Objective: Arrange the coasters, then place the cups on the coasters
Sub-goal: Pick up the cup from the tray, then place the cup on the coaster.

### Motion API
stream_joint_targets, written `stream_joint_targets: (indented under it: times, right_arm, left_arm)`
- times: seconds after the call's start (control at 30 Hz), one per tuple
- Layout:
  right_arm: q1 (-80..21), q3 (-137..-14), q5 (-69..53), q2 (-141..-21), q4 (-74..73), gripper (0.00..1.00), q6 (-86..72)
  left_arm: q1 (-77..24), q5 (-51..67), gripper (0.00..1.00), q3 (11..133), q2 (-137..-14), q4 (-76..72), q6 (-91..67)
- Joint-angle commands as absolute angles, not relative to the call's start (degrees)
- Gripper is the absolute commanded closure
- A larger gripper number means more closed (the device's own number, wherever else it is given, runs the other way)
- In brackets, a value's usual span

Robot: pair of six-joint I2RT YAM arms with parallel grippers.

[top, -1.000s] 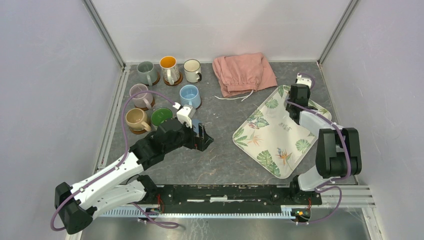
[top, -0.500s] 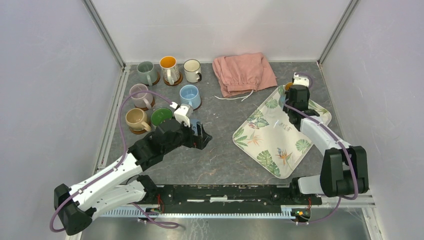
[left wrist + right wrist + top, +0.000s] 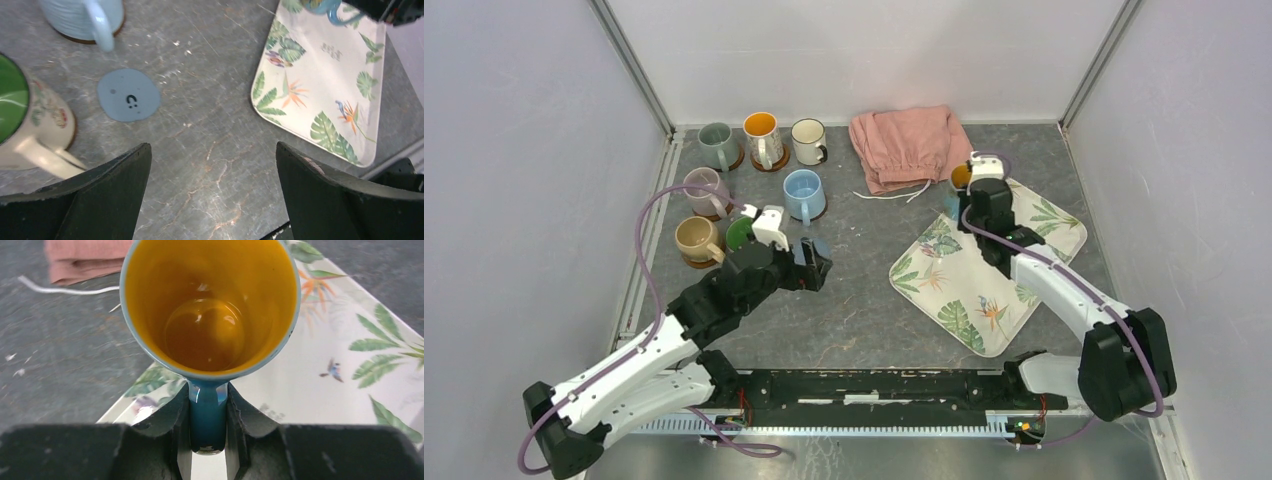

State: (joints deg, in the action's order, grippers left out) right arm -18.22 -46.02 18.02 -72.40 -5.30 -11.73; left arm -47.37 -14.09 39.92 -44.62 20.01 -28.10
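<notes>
1. Where the tray's (image 3: 984, 300) upper-left corner sits, upper right of centre in the top view: orange-inside mug (image 3: 207, 315), handle pinched by right fingers (image 3: 245, 420).
2. Left of centre: left fingers (image 3: 100, 200), spread wide, close to 1 blue coaster (image 3: 128, 95) flat on table (image 3: 210, 100).

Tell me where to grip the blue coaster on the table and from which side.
Grip the blue coaster across its thin edge, coming straight down from above: it lies flat on the table, so no side offers purchase. Line the jaws so neither lands toward the light blue mug or the green-inside mug, both close beside it.
</notes>
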Motion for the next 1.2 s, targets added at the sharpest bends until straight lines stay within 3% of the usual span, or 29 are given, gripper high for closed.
stream_joint_targets:
  times: [0.0, 0.5, 0.83, 1.17]
  right_arm:
    - [-24.3, -49.1, 19.5, -70.1, 2.0, 1.00, -11.4]
    - [-44.7, -58.5, 21.7, -79.2, 2.8, 1.00, -8.9]
    - [-54.2, -65.7, 21.6, -88.9, 4.6, 1.00, -7.4]
    - [-57.5, -72.0, 19.2, -98.5, 7.6, 1.00, -5.9]
  left_arm:
    - [-47.5, -23.7, 0.00, 42.2, -40.6, 21.2, -26.3]
    - [-47.5, -41.5, 0.00, 45.3, -31.9, 24.8, -20.2]
    - [-47.5, -43.3, 0.00, 43.7, -30.1, 25.1, -20.8]
    - [-47.5, -42.9, 0.00, 43.5, -29.8, 25.0, -21.2]
